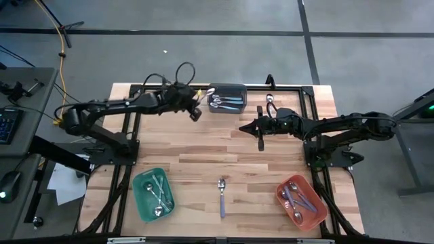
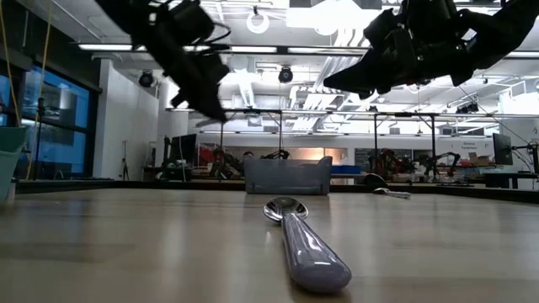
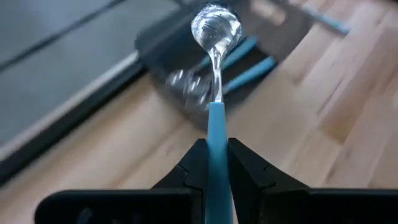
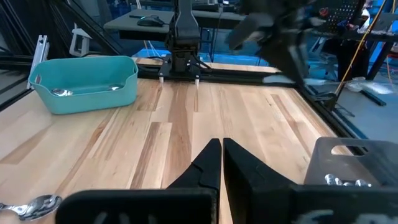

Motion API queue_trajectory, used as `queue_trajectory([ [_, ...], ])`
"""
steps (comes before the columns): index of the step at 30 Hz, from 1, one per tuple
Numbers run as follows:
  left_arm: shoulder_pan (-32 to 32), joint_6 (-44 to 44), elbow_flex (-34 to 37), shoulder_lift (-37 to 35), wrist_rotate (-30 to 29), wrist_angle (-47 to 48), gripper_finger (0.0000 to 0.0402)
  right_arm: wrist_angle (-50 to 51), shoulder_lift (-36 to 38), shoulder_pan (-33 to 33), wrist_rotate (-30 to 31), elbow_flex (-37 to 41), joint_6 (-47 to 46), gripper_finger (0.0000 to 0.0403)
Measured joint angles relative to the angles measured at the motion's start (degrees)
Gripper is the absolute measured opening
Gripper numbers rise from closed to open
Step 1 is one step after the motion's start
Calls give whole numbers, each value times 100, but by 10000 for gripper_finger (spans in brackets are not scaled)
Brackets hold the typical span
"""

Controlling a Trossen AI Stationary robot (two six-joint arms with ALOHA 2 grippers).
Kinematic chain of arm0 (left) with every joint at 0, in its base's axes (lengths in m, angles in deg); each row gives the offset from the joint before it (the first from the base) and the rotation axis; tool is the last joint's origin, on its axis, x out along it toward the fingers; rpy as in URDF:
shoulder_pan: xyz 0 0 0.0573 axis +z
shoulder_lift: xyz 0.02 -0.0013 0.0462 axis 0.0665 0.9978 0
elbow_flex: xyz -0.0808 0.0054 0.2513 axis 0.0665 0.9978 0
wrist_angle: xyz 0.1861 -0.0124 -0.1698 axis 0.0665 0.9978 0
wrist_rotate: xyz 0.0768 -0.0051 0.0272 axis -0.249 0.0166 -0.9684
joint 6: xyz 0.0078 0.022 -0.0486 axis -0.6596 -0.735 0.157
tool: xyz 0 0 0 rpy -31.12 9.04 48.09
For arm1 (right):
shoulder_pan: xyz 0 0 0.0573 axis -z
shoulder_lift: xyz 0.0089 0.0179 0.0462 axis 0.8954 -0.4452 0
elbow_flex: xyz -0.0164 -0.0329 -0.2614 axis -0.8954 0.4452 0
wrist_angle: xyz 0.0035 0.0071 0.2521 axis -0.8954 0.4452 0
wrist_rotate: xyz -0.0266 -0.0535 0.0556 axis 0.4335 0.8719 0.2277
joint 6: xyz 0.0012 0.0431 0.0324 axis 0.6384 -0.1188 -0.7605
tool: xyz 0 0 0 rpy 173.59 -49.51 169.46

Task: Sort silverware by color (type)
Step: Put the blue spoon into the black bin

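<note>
At the near edge of the bench (image 1: pixel 203 152), a green bin (image 1: pixel 153 194) is seen on the left, holding several plain silver spoons, and a red bin (image 1: pixel 301 201) on the right, holding spoons with lavender handles. Between them a single lavender-handled spoon (image 1: pixel 222 196) is left lying loose on the wood.

Farther back, above mid-bench, the right gripper (image 1: pixel 260 144) is held idle, its fingers pressed together on nothing. A silver spoon (image 1: pixel 270 103) is seen loose on the far side, just beyond the right arm.

At the far edge stands a dark grey bin (image 1: pixel 227 97), in which several blue-handled spoons are gathered. Just left of it, the left gripper (image 3: pixel 211 168) is raised above the bench, its fingers pinching a blue-handled spoon (image 3: pixel 215 56) by the handle, bowl pointing toward that bin.

The sorting is judged to be well advanced: most spoons are binned by colour. Left to do are the held blue spoon and the two loose ones.
</note>
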Motion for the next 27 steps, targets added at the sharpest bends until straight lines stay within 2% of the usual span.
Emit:
queue_trajectory([
  [5, 59, -637, -956, 596, 298, 50, 28, -86, 2, 0, -1, -2, 71, 0],
  [11, 81, -1544, -1974, 1729, 803, 9, 28, -108, 2, 0, -1, -2, 71, 0],
  [14, 115, -1876, -2359, 2272, 872, 36, 28, -110, 2, 0, -1, -2, 71, 0],
  [19, 305, -2021, -2710, 2935, 1440, 42, 28, -108, 4, 0, -1, -2, 88, 0],
  [27, 466, -2175, -2794, 3447, 1472, 49, 28, -108, 4, -2, -3, -2, 91, 0],
])
